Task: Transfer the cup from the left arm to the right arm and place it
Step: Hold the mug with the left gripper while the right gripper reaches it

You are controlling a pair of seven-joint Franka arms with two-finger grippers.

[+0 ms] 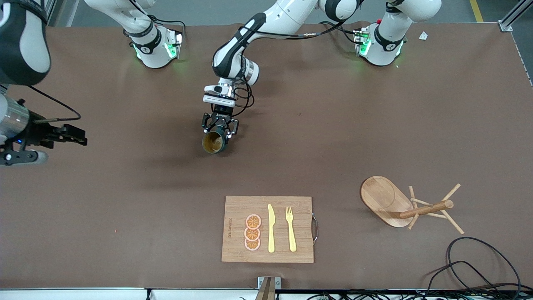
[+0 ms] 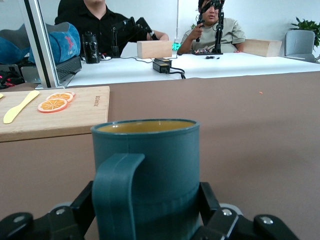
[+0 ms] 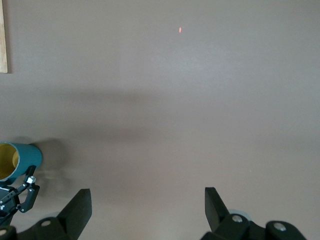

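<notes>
The dark teal cup (image 1: 213, 143) with a tan inside hangs over the bare middle of the table, its mouth turned toward the front camera. My left gripper (image 1: 219, 128) is shut on it, one finger on each side of its body. In the left wrist view the cup (image 2: 150, 165) fills the space between the fingers of the left gripper (image 2: 147, 200), handle facing the camera. My right gripper (image 1: 77, 135) hovers over the right arm's end of the table, open and holding nothing. The right wrist view shows the right gripper (image 3: 147, 197) wide apart, and the cup (image 3: 20, 160) off to one side.
A wooden chopping board (image 1: 233, 246) with orange slices (image 1: 252, 232), a yellow knife (image 1: 271, 229) and a fork (image 1: 290, 229) lies near the front edge. A wooden mug tree (image 1: 424, 208) on an oval base stands toward the left arm's end. Black cables (image 1: 479, 266) trail at that front corner.
</notes>
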